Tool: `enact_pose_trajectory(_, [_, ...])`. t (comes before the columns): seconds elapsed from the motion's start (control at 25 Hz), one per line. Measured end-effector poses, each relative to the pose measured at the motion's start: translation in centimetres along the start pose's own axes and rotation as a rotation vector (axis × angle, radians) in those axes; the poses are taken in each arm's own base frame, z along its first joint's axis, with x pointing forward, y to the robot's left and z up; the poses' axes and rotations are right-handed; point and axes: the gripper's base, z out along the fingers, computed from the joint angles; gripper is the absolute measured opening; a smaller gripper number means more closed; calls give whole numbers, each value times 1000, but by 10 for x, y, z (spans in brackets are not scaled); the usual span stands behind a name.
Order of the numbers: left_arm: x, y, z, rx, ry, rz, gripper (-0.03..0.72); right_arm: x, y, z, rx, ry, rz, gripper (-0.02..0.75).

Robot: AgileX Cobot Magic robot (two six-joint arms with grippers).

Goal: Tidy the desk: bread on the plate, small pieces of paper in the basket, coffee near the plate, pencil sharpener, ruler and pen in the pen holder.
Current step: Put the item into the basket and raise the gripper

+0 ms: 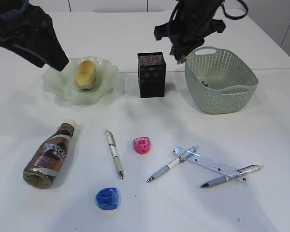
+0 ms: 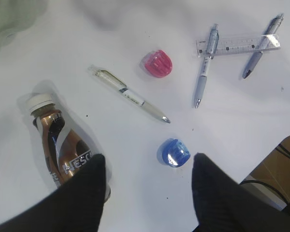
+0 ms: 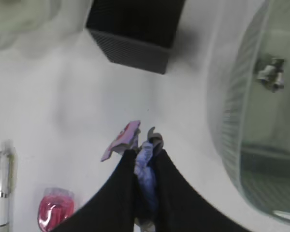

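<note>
The bread [image 1: 86, 74] already sits on the plate [image 1: 63, 87], and one paper wad [image 3: 270, 72] lies in the basket [image 1: 241, 99]. The right gripper [image 3: 146, 159], beside the basket, has its jaws pinched on a second scrap of paper [image 3: 142, 166]. The left gripper [image 2: 147, 169] hangs over the table [image 1: 261, 203] with jaws spread and empty. Still out: the coffee [image 1: 49, 157] on its side, two sharpeners, three pens and the ruler [image 1: 210, 163], with the pen holder [image 1: 151, 75] seemingly unfilled.

Both arms are matte black. The left end effector [image 2: 147, 186] has two broad, tapered black fingers [image 2: 84, 193]. Black cables [image 1: 198, 14] loop around the right arm's wrist housing.
</note>
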Motion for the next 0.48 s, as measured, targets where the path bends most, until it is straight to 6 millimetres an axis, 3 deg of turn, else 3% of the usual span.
enact_pose_trajectory(0.04, [0,0,0,0,0,0,401,-1,-3,-1,3,-4,6,81])
enact_pose_trajectory(0.08, [0,0,0,0,0,0,399,-4,-19,-4,16,-19,39,81])
enact_pose_trajectory(0.12, [0,0,0,0,0,0,398,-4,-19,-4,16,-19,39,81])
enact_pose_trajectory(0.32, [0,0,0,0,0,0,398,-5,-75,-11,71,-33,136,81])
enact_pose_trajectory(0.4, [0,0,0,0,0,0,397,-5,-75,-11,71,-33,136,81])
enact_pose_trajectory(0.48, [0,0,0,0,0,0,397,-2,-101,-13,100,-34,181,81])
